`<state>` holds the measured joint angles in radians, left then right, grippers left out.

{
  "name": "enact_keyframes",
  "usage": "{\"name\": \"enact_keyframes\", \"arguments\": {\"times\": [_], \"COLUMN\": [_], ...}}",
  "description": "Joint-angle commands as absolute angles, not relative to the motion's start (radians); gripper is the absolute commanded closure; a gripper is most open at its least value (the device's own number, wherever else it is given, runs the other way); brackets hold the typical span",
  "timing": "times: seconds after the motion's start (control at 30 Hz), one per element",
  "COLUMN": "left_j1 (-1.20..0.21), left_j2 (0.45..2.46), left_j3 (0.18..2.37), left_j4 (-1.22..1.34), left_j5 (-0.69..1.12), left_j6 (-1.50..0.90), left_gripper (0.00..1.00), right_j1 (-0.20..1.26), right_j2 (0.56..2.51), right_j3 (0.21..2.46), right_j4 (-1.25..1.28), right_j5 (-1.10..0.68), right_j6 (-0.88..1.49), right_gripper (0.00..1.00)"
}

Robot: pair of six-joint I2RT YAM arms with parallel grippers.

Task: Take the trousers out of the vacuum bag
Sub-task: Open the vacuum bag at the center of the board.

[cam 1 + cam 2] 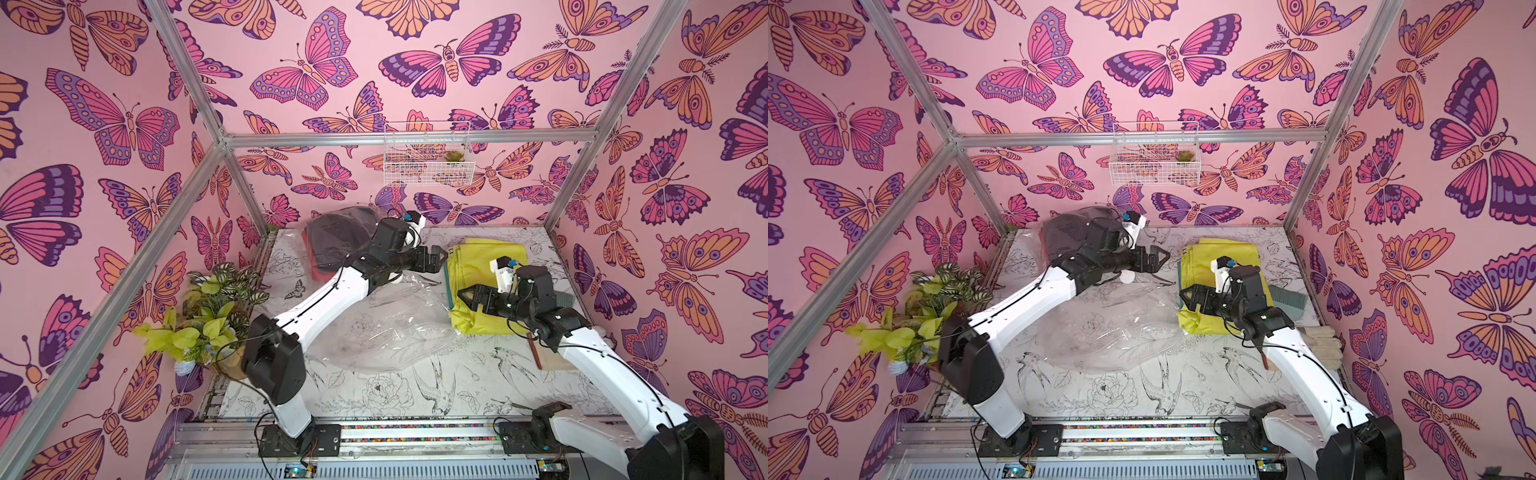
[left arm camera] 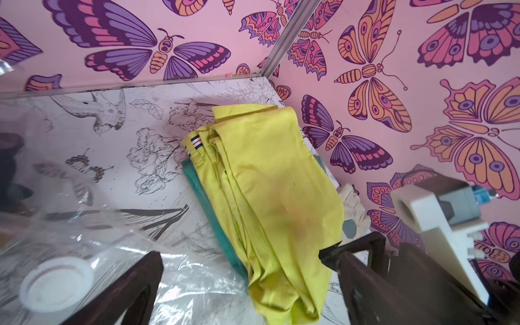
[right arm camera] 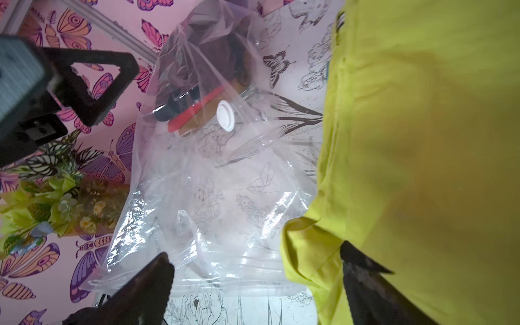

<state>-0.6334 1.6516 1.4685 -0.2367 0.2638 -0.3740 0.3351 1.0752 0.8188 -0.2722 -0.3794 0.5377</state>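
Vacuum bag (image 1: 386, 328): crumpled across the middle of the table (image 1: 457, 374), with one white valve cap (image 3: 225, 115).
Inside bag: three folded trousers at the far end, a black pair (image 1: 340, 232), a red pair (image 3: 194, 111) and a brown pair (image 3: 191, 126).
Outside bag: two, the yellow pair (image 2: 267, 183) stacked on the teal pair (image 2: 197, 185), to the bag's right.
Wire basket (image 1: 428, 174): on the wall, holding one small succulent (image 1: 454, 156).
Writing: none legible; a striped tab (image 2: 195, 141) sits on the yellow pair.
Left gripper (image 1: 438, 259): jaws spread, empty, above the bag.
Right gripper (image 1: 465, 300): jaws spread, holding nothing, at the yellow pair's edge.

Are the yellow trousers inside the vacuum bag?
No, the yellow trousers lie on the table outside the vacuum bag, on top of a teal green pair.
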Motion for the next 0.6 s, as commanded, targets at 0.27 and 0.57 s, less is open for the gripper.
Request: {"name": "enact_keyframes", "arguments": {"times": [0.27,0.57], "left_j1": [-0.725,-0.924], "left_j2": [1.264,1.237], "left_j3": [1.076,0.988], "left_j4": [-0.583,-0.71], "left_j5": [-0.021,-0.323], "left_j6": [-0.175,-0.222], "left_gripper": [0.0,0.0], "right_j1": [0.54,0.608], "right_j2": [0.951,0.874], "right_j3": [0.789,0.7], "right_j4": [-0.271,-0.271], "right_j5": [-0.259,-0.212], "right_j6": [0.628,0.673], "right_gripper": [0.04,0.04]}}
